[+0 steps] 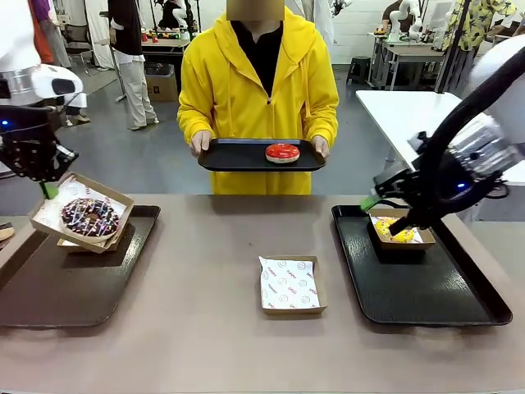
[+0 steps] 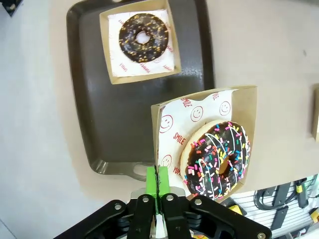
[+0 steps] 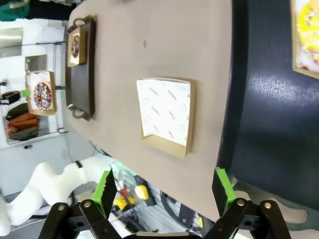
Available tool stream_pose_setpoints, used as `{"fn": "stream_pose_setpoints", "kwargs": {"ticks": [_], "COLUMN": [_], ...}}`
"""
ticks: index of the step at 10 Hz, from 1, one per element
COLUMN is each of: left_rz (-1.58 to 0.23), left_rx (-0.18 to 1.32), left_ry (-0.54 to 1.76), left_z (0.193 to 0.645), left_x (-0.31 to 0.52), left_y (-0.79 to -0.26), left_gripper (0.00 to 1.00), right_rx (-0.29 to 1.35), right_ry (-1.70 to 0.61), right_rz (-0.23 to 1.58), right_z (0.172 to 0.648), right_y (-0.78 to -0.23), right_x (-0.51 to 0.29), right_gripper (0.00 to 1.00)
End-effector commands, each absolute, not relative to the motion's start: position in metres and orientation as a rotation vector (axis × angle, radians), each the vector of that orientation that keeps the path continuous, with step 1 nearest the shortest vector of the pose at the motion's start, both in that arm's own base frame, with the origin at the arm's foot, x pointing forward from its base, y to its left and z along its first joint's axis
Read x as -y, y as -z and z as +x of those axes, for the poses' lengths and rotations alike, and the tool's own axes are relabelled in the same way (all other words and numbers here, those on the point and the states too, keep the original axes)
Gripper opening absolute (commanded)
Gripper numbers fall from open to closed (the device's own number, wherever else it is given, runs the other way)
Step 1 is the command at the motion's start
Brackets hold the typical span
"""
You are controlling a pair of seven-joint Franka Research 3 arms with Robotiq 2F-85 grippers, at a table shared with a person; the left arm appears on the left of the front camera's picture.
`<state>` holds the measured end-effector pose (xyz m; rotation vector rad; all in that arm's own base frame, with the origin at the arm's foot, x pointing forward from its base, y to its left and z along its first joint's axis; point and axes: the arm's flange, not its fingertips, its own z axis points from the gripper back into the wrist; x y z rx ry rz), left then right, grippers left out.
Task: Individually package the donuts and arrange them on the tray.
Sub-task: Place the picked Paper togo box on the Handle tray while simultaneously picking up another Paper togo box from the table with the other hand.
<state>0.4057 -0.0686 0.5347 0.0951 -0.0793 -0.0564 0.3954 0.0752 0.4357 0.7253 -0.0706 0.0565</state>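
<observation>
The left pincer [image 2: 157, 185] is clamped tight on the near wall of a paper-lined box [image 2: 245, 107], holding it in the air. In that box, just past the fingertips, lies the sprinkled donut [image 2: 204, 159]: dark icing with white drizzle and coloured sprinkles, tipped slightly with the box. Below and beyond the pincer is the dark tray [image 2: 89, 99], and at its far end the dark chocolate donut [image 2: 127, 40] sits flat in a second box [image 2: 105, 50].

The right pincer [image 3: 164, 188] stands wide apart and holds nothing. It hovers over the near edge of the black tray [image 1: 426, 287]. Off to one side of it the yellow-iced donut [image 3: 306, 30] rests in its own box on that tray. Ahead of the open fingers an empty box [image 3: 167, 114], lined with printed paper, lies on the table [image 1: 205, 328].

Farthest off, a person holds a third tray [image 1: 238, 156] carrying the red donut [image 1: 282, 152], glossy and unboxed.

By my reckoning three donuts are packaged and two are set down. The held box needs placing, and the red donut needs boxing, most likely in the empty box.
</observation>
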Motion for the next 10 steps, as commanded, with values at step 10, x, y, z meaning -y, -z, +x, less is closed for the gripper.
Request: {"fn": "stream_pose_setpoints", "kwargs": {"ticks": [10], "left_rz": [0.089], "left_rx": [0.08], "left_ry": [0.04], "left_z": [0.4066], "left_x": [0.0593], "left_y": [-0.5271], "left_gripper": [0.01], "right_rx": [0.074], "right_ry": [-0.075], "right_rz": [0.691], "right_z": [0.393], "right_y": [-0.425], "right_x": [-0.1003], "right_gripper": [1.0]}}
